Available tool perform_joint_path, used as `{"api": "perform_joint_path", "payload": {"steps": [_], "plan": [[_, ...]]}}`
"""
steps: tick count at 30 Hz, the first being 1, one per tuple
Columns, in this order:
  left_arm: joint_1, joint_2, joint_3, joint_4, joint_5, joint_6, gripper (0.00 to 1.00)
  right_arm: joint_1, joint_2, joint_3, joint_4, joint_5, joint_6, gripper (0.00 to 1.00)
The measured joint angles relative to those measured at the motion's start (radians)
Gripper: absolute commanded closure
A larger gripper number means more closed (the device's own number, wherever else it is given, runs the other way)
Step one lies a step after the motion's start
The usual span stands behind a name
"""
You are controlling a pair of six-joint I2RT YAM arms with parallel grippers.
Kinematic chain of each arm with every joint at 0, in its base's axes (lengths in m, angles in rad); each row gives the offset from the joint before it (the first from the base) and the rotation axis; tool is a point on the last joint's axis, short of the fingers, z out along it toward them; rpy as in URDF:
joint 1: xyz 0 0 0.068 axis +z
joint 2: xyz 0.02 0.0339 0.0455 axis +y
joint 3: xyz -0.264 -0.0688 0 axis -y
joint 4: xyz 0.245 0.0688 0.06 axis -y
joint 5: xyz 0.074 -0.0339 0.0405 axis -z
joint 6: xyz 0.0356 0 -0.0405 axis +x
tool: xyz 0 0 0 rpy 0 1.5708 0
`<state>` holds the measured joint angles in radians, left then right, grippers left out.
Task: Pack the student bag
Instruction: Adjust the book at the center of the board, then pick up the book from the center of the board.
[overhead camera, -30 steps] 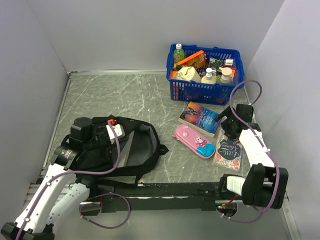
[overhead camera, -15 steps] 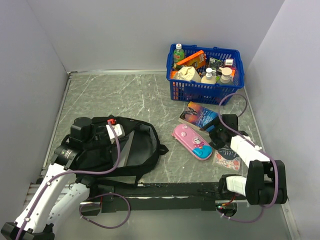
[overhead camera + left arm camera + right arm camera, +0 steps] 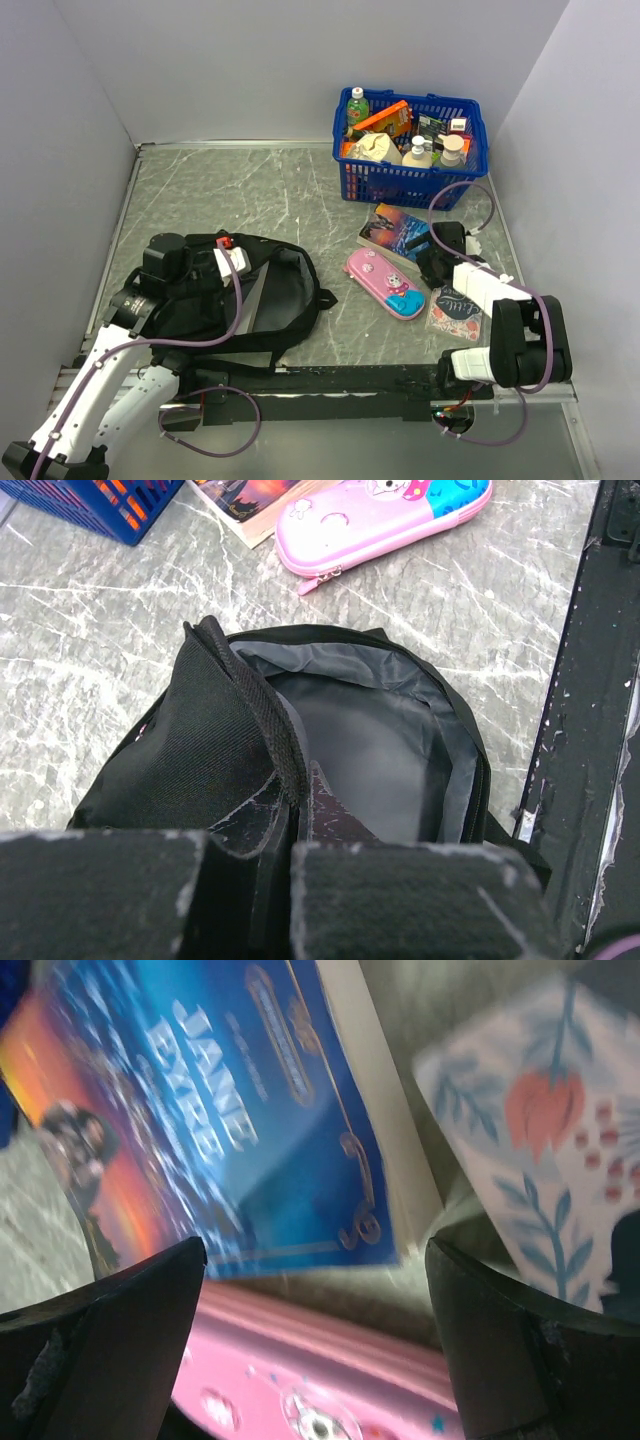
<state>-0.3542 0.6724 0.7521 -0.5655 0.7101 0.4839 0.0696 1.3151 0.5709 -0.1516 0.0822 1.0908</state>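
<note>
The student bag [image 3: 275, 300], a black backpack, lies at the near left with its mouth open and its grey lining [image 3: 375, 750] showing. My left gripper [image 3: 232, 262] is shut on the bag's woven rim [image 3: 285, 755] and holds it up. My right gripper [image 3: 432, 264] hangs open and low over the near corner of a blue Jane Eyre book [image 3: 230, 1110], just above a pink pencil case [image 3: 330, 1385]. Nothing sits between its fingers [image 3: 110, 1330]. A floral notebook [image 3: 540, 1130] lies to its right.
A blue basket [image 3: 410, 185] of groceries stands at the back right, behind the book [image 3: 392, 230]. The pencil case [image 3: 385, 283] and notebook [image 3: 455, 312] lie between the bag and the right wall. A black rail [image 3: 590, 710] runs along the near table edge.
My right gripper has come down and toward the near left, from over the book's right side to its near corner by the pencil case. The left arm and bag have not moved.
</note>
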Motion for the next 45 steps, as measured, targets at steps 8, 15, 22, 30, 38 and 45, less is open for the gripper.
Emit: {"api": "perform_joint_path", "payload": {"steps": [8, 15, 22, 30, 38, 45], "plan": [[0.000, 0.000, 0.000, 0.000, 0.000, 0.000, 0.99, -0.013, 0.005, 0.065, 0.002, 0.121, -0.039, 0.05], [0.000, -0.001, 0.000, -0.001, -0.001, 0.001, 0.99, -0.053, 0.002, 0.145, 0.010, 0.179, -0.091, 0.07], [0.000, -0.003, 0.000, -0.001, -0.002, 0.002, 0.99, 0.002, -0.065, 0.095, 0.028, 0.182, -0.079, 0.06], [0.000, -0.003, 0.000, -0.001, -0.004, 0.002, 0.99, 0.148, -0.030, 0.050, 0.028, 0.146, 0.018, 0.05], [0.000, -0.003, 0.003, -0.007, -0.008, 0.005, 0.99, 0.150, 0.081, 0.112, 0.009, 0.179, 0.100, 0.06], [0.000, -0.002, 0.012, -0.021, -0.012, 0.013, 0.99, 0.145, 0.154, 0.158, 0.016, 0.250, 0.127, 0.08]]}}
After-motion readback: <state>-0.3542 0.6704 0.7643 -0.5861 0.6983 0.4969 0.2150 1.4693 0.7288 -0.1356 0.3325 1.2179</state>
